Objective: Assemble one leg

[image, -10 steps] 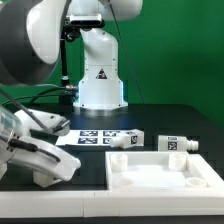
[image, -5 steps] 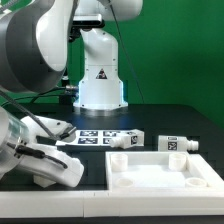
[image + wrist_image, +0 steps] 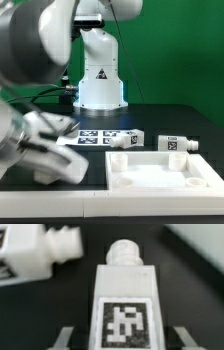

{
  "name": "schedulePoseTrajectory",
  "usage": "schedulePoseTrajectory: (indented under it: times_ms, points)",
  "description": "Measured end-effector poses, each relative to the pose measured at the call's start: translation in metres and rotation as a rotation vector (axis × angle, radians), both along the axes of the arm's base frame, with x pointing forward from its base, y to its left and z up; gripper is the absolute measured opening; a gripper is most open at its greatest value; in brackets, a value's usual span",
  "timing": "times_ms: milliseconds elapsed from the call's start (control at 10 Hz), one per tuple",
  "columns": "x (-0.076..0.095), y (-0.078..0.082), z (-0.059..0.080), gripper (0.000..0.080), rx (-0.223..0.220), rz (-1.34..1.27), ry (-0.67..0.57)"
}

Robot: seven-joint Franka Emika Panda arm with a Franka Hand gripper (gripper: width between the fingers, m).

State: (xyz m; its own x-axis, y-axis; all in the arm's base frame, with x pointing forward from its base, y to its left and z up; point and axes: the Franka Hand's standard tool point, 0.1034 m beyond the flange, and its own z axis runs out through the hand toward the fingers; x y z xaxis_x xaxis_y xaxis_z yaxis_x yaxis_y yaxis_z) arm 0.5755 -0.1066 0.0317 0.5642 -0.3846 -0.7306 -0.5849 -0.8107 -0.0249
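My end effector [image 3: 122,335] is closed on the leg [image 3: 125,286], lying near the surface's [image 3: 180,125] edge at the exterior view's left; an off-centre grip could twist it into the neighbouring leg [image 3: 40,252].

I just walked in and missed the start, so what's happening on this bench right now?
A Panda arm is bent low over the black table. Its tool straddles one tagged white leg, fingers closed on it from either side. A second leg lies close beside it. Two spare legs and the square panel lie apart, untouched.
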Motion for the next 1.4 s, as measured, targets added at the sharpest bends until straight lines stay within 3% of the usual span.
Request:
schedulePoseTrajectory:
  times_ms: [100, 300, 400, 600, 800, 900, 1000, 1200, 1300, 1400]
  points:
    - [0.015, 0.021, 0.021, 0.0283, -0.023, 0.021, -0.076]
    - [0.031, 0.060, 0.079, 0.0283, -0.070, 0.052, -0.195]
    - [0.038, 0.069, 0.085, 0.0283, -0.108, 0.045, -0.275]
    - [0.036, 0.071, 0.077, 0.0284, -0.164, 0.023, -0.371]
    - [0.047, 0.077, 0.078, 0.0284, -0.232, 0.008, -0.497]
    - [0.047, 0.097, 0.080, 0.0284, -0.306, 0.050, -0.538]
    - [0.054, 0.125, 0.089, 0.0284, -0.343, 0.098, -0.630]
    - [0.064, 0.153, 0.100, 0.0284, -0.401, 0.215, -0.831]
    - [0.063, 0.141, 0.097, 0.0284, -0.421, 0.126, -0.904]
    - [0.063, 0.142, 0.095, 0.0284, -0.439, 0.119, -0.952]
